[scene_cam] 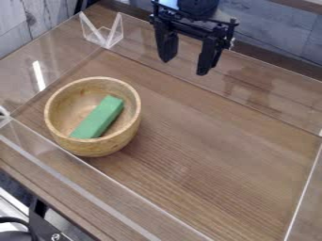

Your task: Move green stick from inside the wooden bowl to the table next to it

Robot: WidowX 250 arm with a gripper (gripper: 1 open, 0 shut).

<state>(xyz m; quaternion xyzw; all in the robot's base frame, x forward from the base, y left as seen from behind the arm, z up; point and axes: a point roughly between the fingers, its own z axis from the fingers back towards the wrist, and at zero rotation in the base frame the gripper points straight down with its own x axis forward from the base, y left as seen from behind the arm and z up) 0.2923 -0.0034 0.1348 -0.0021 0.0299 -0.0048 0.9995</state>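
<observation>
A bright green stick (pixel 100 118) lies flat inside the round tan wooden bowl (pixel 63 134), which sits on the left part of the brown wood-grain table (pixel 214 141). My black gripper (pixel 186 56) hangs well above the table at the top of the view, up and to the right of the bowl. Its two fingers (pixel 167 45) point down, stand apart and hold nothing.
Clear acrylic walls (pixel 189 202) run along the table's edges, with a low one across the front. A small clear acrylic piece (pixel 101 33) stands at the back left. Bare tabletop stretches right of the bowl.
</observation>
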